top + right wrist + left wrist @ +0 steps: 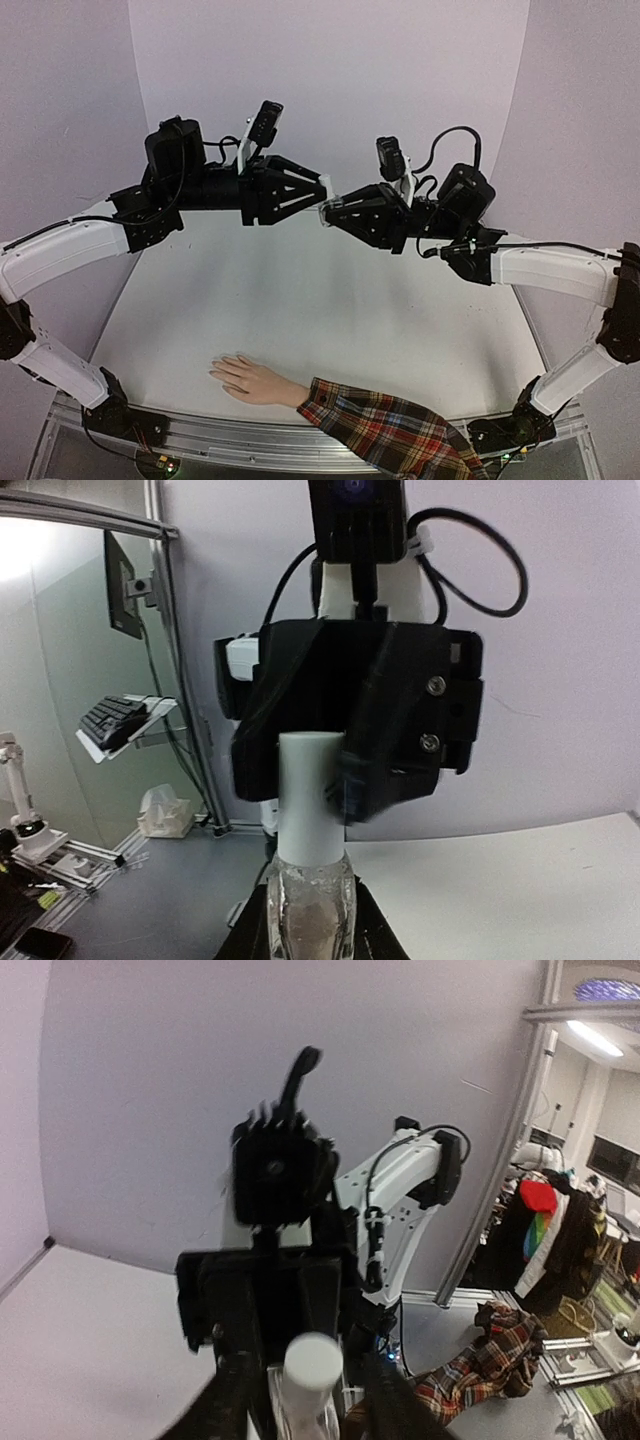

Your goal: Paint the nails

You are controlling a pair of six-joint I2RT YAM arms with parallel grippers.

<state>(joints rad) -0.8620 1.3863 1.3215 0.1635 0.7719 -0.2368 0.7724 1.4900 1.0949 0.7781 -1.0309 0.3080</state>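
Observation:
The beige mannequin hand point(256, 381) lies palm down near the table's front edge, its red plaid sleeve point(386, 431) running off to the right. The nails point(214, 373) are tiny pale tips pointing left. Both arms are raised and meet in mid-air, far above the hand. My right gripper point(332, 214) is shut on a small clear bottle point(309, 912) with a tall white cap point(310, 796). My left gripper point(322, 193) faces it, its fingers standing either side of the cap point(312, 1361) with a gap on each side. In the left wrist view the sleeve point(492, 1348) shows low right.
The white table point(300, 300) lies under the arms, with purple backdrop walls on three sides. An aluminium rail point(250, 441) runs along the near edge, with both arm bases at its ends.

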